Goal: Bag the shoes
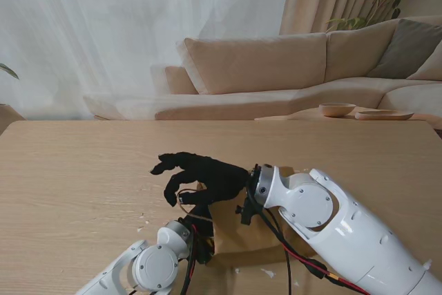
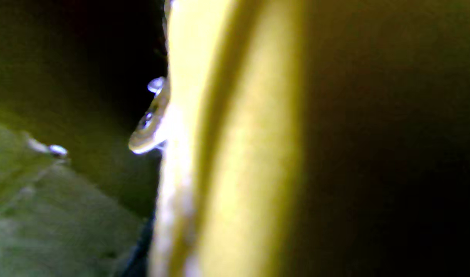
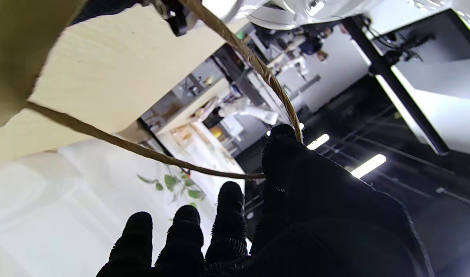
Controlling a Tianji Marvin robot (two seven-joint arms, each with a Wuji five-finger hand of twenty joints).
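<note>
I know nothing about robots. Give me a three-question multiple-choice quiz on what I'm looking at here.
1. Where is the paper bag?
A. On the sofa
B. On the table, at its near edge
C. On the floor

2. What colour is the right hand?
A. White
B. Red
C. Black

3. What is the right hand doing?
A. Lying flat on the table
B. Hooking the bag's cord handle
C. Gripping a shoe

Answers:
1 B: the stand view shows the brown paper bag on the table, close to me.
2 C: the right hand is black against the pale wood.
3 B: in the right wrist view, the cord handle loops round its raised fingers, and no shoe shows.
</note>
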